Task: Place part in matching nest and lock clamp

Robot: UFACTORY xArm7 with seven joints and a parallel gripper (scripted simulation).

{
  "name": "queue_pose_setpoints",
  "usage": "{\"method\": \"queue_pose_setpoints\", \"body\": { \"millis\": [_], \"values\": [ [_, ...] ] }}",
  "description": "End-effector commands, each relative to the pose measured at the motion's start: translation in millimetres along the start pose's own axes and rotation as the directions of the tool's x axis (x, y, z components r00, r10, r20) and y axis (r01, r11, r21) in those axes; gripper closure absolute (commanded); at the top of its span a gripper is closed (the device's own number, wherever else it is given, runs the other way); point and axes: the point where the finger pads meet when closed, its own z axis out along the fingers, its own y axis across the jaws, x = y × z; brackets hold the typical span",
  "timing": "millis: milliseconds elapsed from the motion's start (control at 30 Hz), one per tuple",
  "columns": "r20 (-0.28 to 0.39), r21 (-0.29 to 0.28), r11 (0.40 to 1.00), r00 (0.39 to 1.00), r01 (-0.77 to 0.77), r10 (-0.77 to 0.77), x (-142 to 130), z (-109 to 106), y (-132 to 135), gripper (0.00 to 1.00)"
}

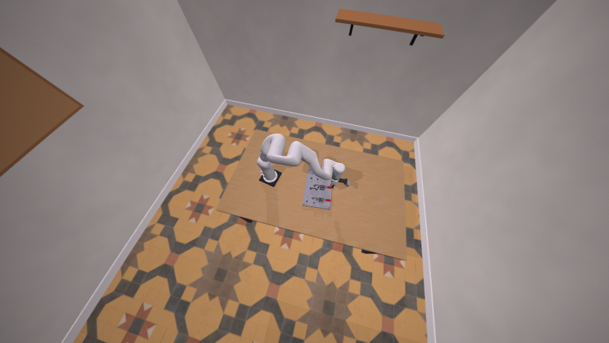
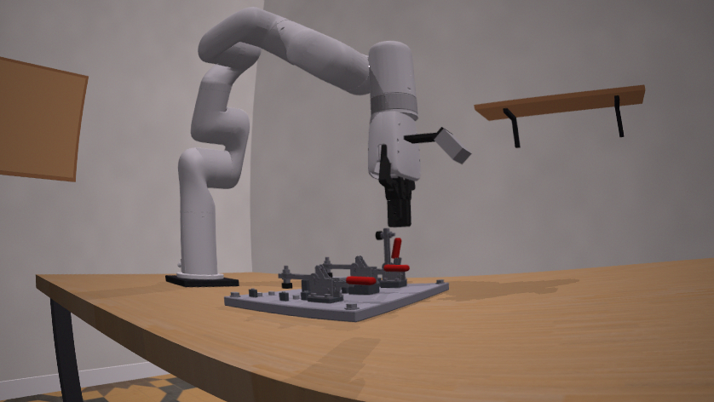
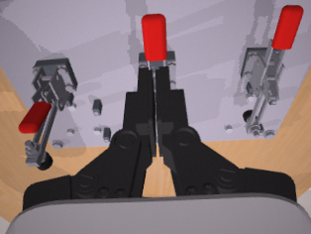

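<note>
One gripper (image 1: 333, 184) (image 2: 399, 226) (image 3: 155, 86), shut and empty; no readable writing shows anywhere.

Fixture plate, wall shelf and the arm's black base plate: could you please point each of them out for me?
Fixture plate (image 1: 319, 205) (image 2: 387, 300) (image 3: 208, 84): top, exterior and wrist views, bare upper surface.
Wall shelf (image 1: 389, 23) (image 2: 559, 103): top and exterior views, board.
Black base plate (image 1: 274, 183) (image 2: 202, 282): top and exterior views, free edge.

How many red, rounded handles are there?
3. In the wrist view: left handle; middle handle, just beyond the black claw's tips; right handle. More may be hidden.
</note>
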Motion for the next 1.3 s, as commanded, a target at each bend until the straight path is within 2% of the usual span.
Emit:
{"method": "queue_pose_setpoints", "body": {
  "millis": [0, 1267],
  "values": [
    [-0.004, 0.0, 1.0, 1.0, 0.0, 0.0, 1.2, -8.4, 0.1, 1.0],
    [-0.004, 0.0, 1.0, 1.0, 0.0, 0.0, 1.2, -14.1, 0.1, 1.0]
  ]
}}
